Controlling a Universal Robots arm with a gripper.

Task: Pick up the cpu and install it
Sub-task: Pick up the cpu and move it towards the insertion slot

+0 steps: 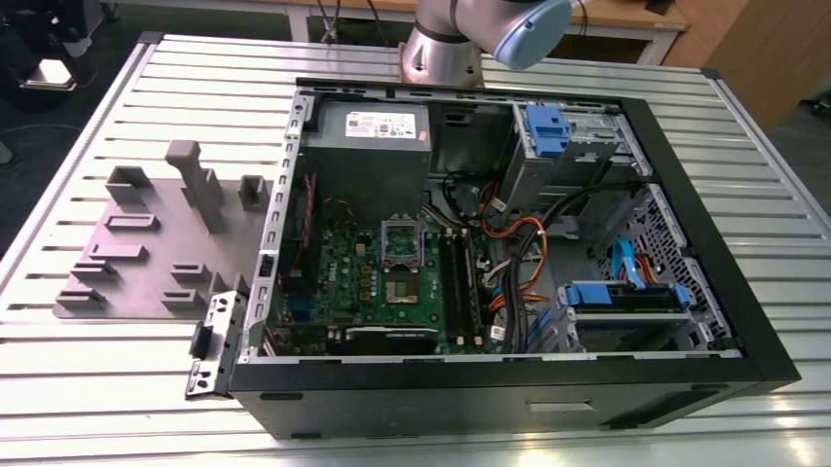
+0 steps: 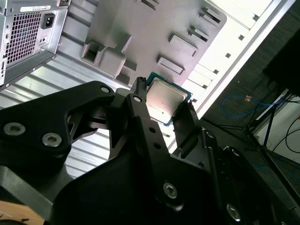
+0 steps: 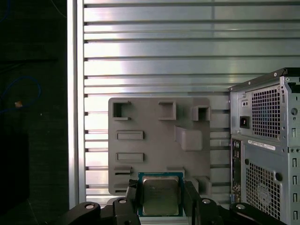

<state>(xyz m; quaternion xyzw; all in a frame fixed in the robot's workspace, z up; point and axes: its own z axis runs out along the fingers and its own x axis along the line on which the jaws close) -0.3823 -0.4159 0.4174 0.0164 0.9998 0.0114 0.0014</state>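
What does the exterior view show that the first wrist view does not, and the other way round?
Exterior view: the inside of the open computer case, with green motherboard and blue drive brackets. First wrist view: the cpu gripped between the fingers, and the case's vented back. Both: the grey holder plate and the slatted table.
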